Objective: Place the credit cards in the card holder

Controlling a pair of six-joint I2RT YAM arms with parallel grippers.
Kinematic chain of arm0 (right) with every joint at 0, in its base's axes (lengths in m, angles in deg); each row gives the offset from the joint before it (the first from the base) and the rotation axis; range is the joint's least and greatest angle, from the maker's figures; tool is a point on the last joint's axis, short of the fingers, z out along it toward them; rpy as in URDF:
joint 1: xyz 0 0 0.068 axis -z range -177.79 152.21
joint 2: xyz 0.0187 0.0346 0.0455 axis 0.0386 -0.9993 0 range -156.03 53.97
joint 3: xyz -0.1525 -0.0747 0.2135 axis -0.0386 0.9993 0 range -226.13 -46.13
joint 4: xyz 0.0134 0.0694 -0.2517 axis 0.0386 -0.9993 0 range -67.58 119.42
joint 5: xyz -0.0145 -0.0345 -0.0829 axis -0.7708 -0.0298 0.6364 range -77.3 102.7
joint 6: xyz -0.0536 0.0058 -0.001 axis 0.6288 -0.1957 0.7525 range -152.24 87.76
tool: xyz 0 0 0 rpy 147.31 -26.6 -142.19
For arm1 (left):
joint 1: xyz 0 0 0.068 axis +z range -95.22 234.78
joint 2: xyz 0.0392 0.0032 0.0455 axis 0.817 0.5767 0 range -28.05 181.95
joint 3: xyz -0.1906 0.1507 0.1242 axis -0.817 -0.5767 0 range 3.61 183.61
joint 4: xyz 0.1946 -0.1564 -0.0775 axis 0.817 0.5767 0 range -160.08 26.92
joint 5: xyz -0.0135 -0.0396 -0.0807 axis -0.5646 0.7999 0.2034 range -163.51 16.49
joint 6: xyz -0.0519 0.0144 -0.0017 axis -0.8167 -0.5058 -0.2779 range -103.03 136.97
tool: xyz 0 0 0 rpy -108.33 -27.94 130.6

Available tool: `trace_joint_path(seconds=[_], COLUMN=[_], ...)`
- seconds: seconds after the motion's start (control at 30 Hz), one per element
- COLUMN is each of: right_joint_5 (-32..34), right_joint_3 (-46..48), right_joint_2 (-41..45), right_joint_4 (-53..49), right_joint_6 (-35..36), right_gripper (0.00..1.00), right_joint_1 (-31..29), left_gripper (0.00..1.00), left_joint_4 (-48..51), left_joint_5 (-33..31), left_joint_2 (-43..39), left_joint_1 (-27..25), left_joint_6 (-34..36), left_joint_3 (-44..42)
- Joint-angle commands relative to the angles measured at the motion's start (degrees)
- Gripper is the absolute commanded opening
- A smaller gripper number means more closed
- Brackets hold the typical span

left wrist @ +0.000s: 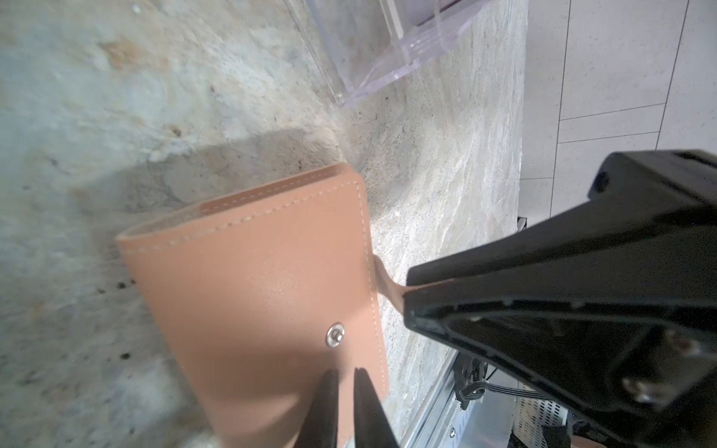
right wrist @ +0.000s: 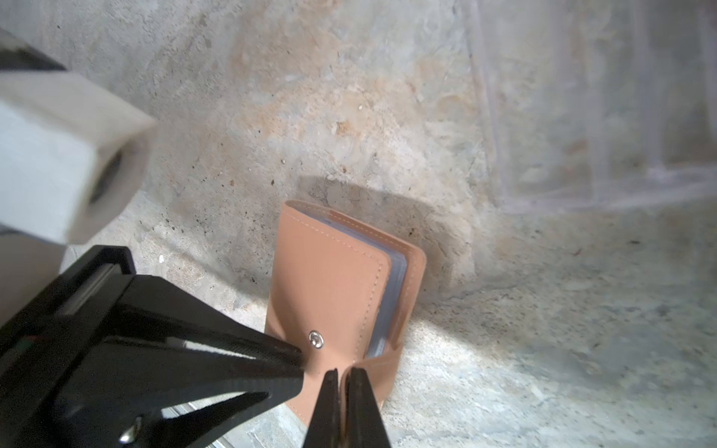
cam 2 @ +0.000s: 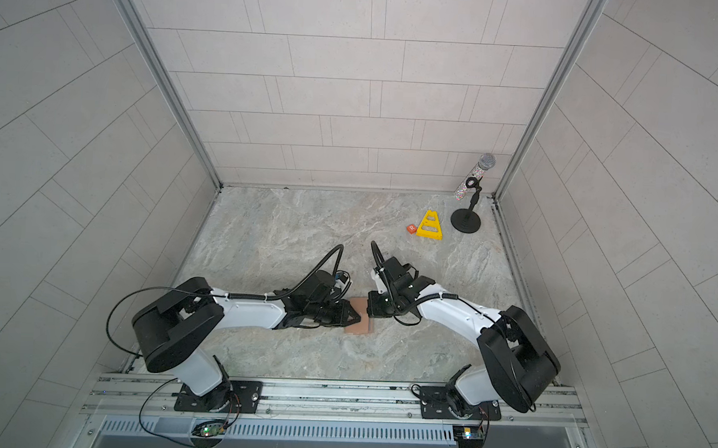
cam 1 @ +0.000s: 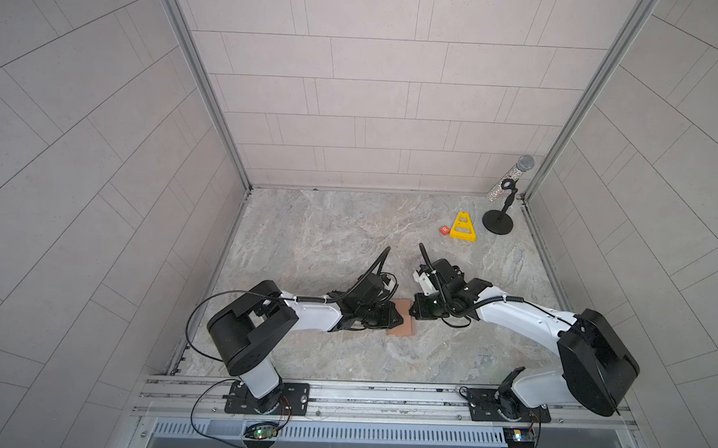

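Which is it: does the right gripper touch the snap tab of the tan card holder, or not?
Touching. The left wrist view shows the right gripper shut on the snap tab of the card holder: the tab ends between its jaws.

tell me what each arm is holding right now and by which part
Right gripper: jaws shut on the card holder, by its snap tab. Left gripper: jaws nearly closed at the holder's front cover; whether they grip it cannot be told.
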Motion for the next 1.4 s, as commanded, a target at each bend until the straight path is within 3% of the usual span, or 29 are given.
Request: trace_joint_path(seconds=[0.0, 0.2, 0.5, 0.8, 1.37], right_joint_5=[0.83, 0.83, 0.66, 0.04, 1.88], right_joint_3=[-0.29, -0.44, -0.98, -2.04, -2.37], right_joint_2=[-1.47, -2.75, -3.21, -4.16, -2.45], right_joint_4=[0.47, 0.74, 0.56, 0.21, -2.09], right_joint_6=[-0.05, 0.13, 0.39, 0.57, 1.18], right_gripper=[0.05, 0.05, 0.05, 0.05, 0.05], right_joint_1=[0.13, 0.13, 0.13, 0.04, 0.04], left_gripper=[0.19, 0.32, 0.32, 0.48, 0.48], left_joint_4=[-0.3, 4.53, 17.25, 16.13, 16.0], left_joint_5=[0.99, -1.4, -10.58, -8.81, -8.77], left_joint_2=[-2.73, -6.35, -7.42, -5.41, -1.14], left_joint_1=[-0.35, -0.35, -0.31, -0.33, -0.6], left_joint_6=[0.36, 3.19, 7.28, 7.66, 7.66], left_joint_3=[1.34, 1.15, 1.83, 2.21, 2.86])
